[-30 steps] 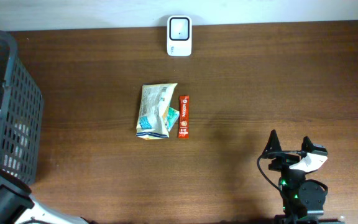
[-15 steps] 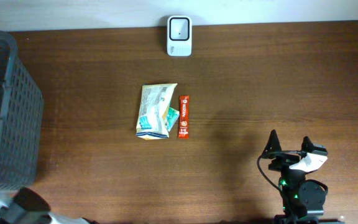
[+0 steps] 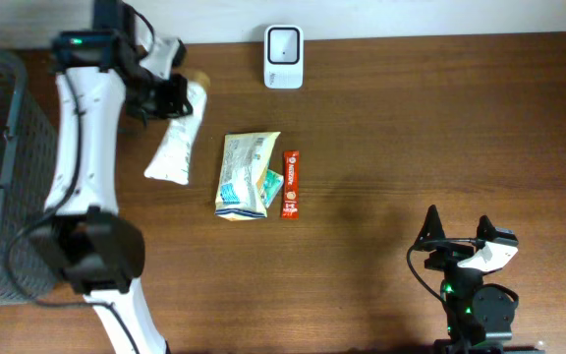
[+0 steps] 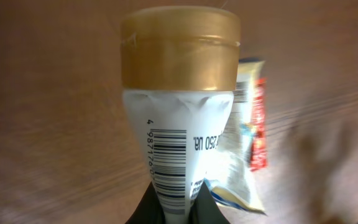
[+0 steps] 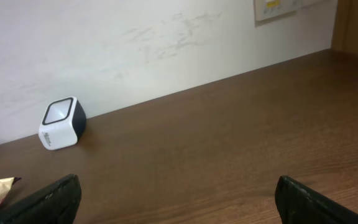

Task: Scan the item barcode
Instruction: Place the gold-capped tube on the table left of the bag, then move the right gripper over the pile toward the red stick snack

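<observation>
Item: white tube [image 3: 177,138] with gold cap [image 4: 179,46]. It lies aslant over the far left of the table [image 3: 411,128], cap end toward the back edge, between the dark mesh basket [image 3: 28,157] and the snack bag [image 3: 246,175]. Whether it touches the tabletop cannot be told.
Barcode [image 4: 168,162]: printed on the white body, facing the left wrist camera.
Left gripper [image 3: 165,96]: clamped narrowly on the tube.
Scanner [image 3: 284,57]: white, at the back edge, to the right of the tube and apart from it.
Red bar [image 3: 291,183]: just beside the snack bag.
Right gripper [image 3: 457,228]: jaws spread wide, holding nothing, at the near right.
</observation>
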Controlling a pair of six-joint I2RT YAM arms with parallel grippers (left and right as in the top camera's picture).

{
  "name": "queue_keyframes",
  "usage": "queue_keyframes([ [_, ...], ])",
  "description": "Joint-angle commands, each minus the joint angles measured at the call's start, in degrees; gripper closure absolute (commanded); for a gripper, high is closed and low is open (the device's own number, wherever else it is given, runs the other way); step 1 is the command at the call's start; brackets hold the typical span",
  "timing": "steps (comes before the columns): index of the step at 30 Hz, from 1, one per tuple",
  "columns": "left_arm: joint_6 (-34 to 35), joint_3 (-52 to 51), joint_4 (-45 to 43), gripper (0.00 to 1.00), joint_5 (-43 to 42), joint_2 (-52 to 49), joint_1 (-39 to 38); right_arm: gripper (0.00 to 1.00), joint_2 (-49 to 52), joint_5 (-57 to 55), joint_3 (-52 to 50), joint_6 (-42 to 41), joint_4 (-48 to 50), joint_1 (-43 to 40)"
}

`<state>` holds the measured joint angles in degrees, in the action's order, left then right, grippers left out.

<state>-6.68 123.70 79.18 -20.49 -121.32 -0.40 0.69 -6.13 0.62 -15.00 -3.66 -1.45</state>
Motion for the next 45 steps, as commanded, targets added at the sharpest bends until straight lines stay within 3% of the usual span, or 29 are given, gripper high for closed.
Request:
queue_keyframes([
  [1, 3.7, -7.5, -5.8, 1.00, 0.4, -4.1, -2.2, 0.01, -0.3, -0.1, -0.3, 0.2, -0.5, -0.2],
  [4, 7.2, -15.1, -13.8, 1.00, 0.2, -4.5, -3.6, 0.01, -0.3, -0.1, -0.3, 0.2, -0.5, -0.2],
  [6, 7.1, -16.9, -13.7, 1.00, 0.2, -4.5, -5.2, 0.01, -0.3, -0.1, -0.3, 0.2, -0.5, -0.2],
  [7, 7.1, -16.9, -13.3, 0.94, 0.2, -4.5, -5.8, 0.01, -0.3, -0.1, -0.3, 0.2, -0.5, -0.2],
  [8, 7.1, -16.8, -13.0, 0.75, 0.2, -4.5, -6.2, 0.02, -0.3, -0.1, -0.3, 0.2, -0.5, -0.2],
  [10, 7.1, -16.8, -12.6, 0.18, 0.2, -4.5, -6.3, 0.01, -0.3, -0.1, -0.3, 0.2, -0.5, -0.2],
  [11, 7.1, -16.5, -12.2, 0.00, 0.2, -4.4, -6.1, 0.01, -0.3, -0.1, -0.3, 0.2, -0.5, -0.2],
  [16, 5.5, -1.3, -2.4, 0.01, 0.4, -1.6, -1.0, 0.01, -0.3, -0.1, -0.3, 0.2, -0.5, -0.2],
  [20, -0.9, 11.3, 2.1, 0.01, 0.5, 4.7, 5.1, 0.01, -0.3, -0.1, -0.3, 0.2, -0.5, -0.2],
  [25, -6.0, 11.8, 1.9, 0.01, 4.0, 9.1, 10.1, 0.01, -0.3, 1.8, -0.3, -0.5, -0.4, -0.1],
  [27, -11.0, 11.8, 1.7, 0.01, 4.0, 10.0, 11.7, 0.01, -0.3, 9.1, -0.3, -0.7, 1.7, -0.1],
  [30, -11.0, 11.8, 1.5, 0.01, 4.0, 10.0, 13.2, 0.01, 0.9, 22.1, 0.5, -0.7, 1.6, -0.1],
  [35, -11.0, 11.8, 1.5, 0.01, 4.0, 9.9, 13.5, 0.02, 19.4, 28.9, 18.9, -0.6, -2.4, -0.1],
  [39, -11.0, 11.8, 1.5, 0.01, 4.0, 9.9, 13.4, 0.02, 42.1, 35.9, 41.8, 0.0, -15.0, 2.0],
  [42, -11.0, 11.8, 1.5, 0.01, 4.0, 9.9, 13.4, 0.02, 58.9, 33.9, 54.3, 3.9, -22.7, 10.8],
  [45, -11.0, 11.8, 1.5, 0.01, 4.0, 9.9, 13.4, 0.02, 72.4, 24.9, 62.8, 3.8, -29.4, 21.5],
])
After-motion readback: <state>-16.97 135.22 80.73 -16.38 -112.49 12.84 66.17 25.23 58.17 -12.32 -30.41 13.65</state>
